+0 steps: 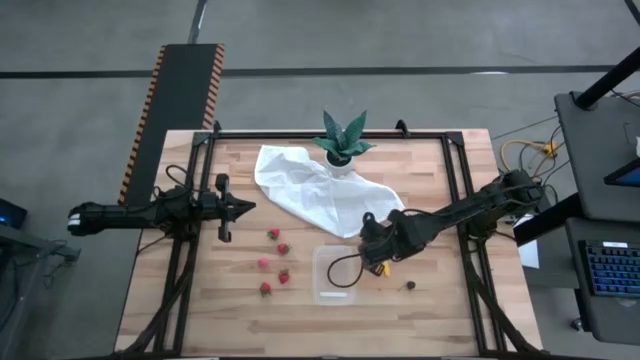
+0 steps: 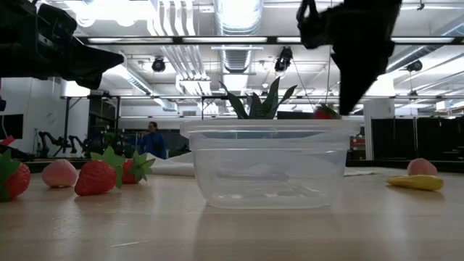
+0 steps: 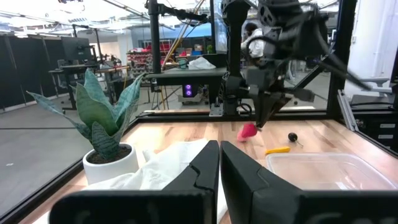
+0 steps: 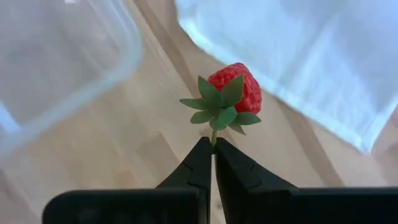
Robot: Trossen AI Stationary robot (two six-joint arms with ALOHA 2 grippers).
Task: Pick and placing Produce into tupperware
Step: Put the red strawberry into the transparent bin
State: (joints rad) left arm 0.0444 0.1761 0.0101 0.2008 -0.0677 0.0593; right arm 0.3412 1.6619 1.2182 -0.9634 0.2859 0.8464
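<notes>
Red strawberry (image 4: 235,87) with a green leafy cap at my black right gripper (image 4: 213,144). Cloth (image 1: 305,185) white; tupperware (image 2: 267,162) clear; table (image 1: 430,310) pale striped wood. Plant (image 3: 102,115) green in a white pot (image 3: 111,163); yellow sliver (image 2: 415,182) nearby.

Place: robotics lab
Evidence: exposed ceiling ducts (image 2: 239,29), strip lights, equipment racks (image 3: 68,62), other robot arms (image 2: 51,141) in background

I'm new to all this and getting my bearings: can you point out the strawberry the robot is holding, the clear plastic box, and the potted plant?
strawberry (image 4: 236,87), right wrist view, on its red flesh.
clear plastic box (image 2: 268,170), low view, on its front wall.
potted plant (image 1: 342,140), high view, on its green leaves.
</notes>
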